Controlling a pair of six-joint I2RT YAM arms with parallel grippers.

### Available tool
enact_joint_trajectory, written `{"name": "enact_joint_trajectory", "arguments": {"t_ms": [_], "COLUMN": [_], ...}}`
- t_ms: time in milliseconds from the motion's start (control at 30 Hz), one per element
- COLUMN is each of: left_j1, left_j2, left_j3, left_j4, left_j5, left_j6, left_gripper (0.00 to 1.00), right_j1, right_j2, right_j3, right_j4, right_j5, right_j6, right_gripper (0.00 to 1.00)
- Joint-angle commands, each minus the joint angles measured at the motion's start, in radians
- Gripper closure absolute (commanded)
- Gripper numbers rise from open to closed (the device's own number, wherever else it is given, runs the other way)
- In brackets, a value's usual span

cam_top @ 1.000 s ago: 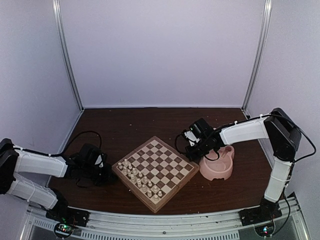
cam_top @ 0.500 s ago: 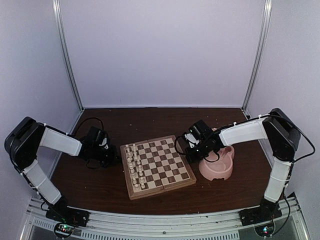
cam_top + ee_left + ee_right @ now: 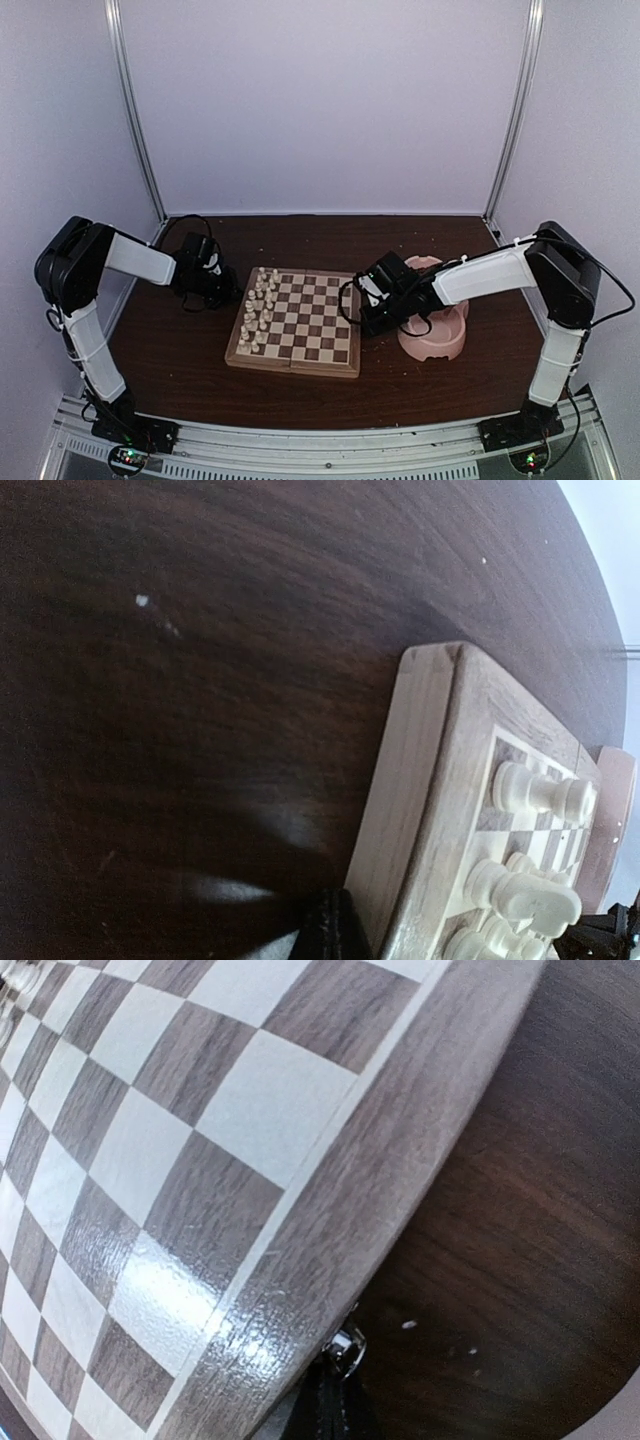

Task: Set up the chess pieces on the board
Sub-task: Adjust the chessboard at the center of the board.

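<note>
Apparently squaring board (image 3: 300,325) between closed left pincer (image 3: 228,297) and closed right pincer (image 3: 361,321), cream pieces (image 3: 258,310) beside the left; next, opening for remaining pieces.

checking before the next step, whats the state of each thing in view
board, lying flat, bare apart from its left two files
cream chess pieces, standing in two files along the board's left side
left end effector, shut, empty, by the board's far left corner
right end effector, shut, empty, at the board's right rim
pink double bowl, upright, contents unclear
</note>
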Motion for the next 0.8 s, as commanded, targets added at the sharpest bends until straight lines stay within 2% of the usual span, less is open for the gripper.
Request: {"name": "enact_joint_trajectory", "arguments": {"t_ms": [0, 200, 367, 467, 533, 667, 767], "left_j1": [0.001, 0.027, 0.032, 0.032, 0.032, 0.032, 0.03], "left_j2": [0.025, -0.143, -0.296, -0.396, -0.46, -0.546, -0.586], "left_j3": [0.018, -0.087, -0.064, -0.099, -0.139, -0.203, -0.235], "left_j4": [-0.027, 0.006, -0.188, -0.196, -0.169, -0.119, -0.108], "left_j5": [0.111, 0.047, -0.096, -0.146, -0.17, -0.2, -0.232], "left_j6": [0.087, 0.108, 0.174, 0.219, 0.232, 0.245, 0.258], "left_gripper": [1.0, 1.0, 0.97, 0.94, 0.9, 0.76, 0.73], "right_j1": [0.077, 0.077, 0.074, 0.062, 0.039, -0.019, -0.056], "right_j2": [-0.024, -0.184, -0.259, -0.291, -0.308, -0.304, -0.246], "right_j3": [-0.044, -0.115, -0.131, -0.105, -0.086, -0.016, 0.036], "right_j4": [0.075, 0.091, 0.074, 0.002, -0.037, -0.125, -0.165], "right_j5": [0.002, 0.133, 0.25, 0.376, 0.419, 0.5, 0.532], "right_j6": [0.035, 0.023, 0.018, 0.021, 0.017, -0.03, -0.051], "right_gripper": [1.0, 0.99, 0.92, 0.89, 0.84, 0.66, 0.63]}}
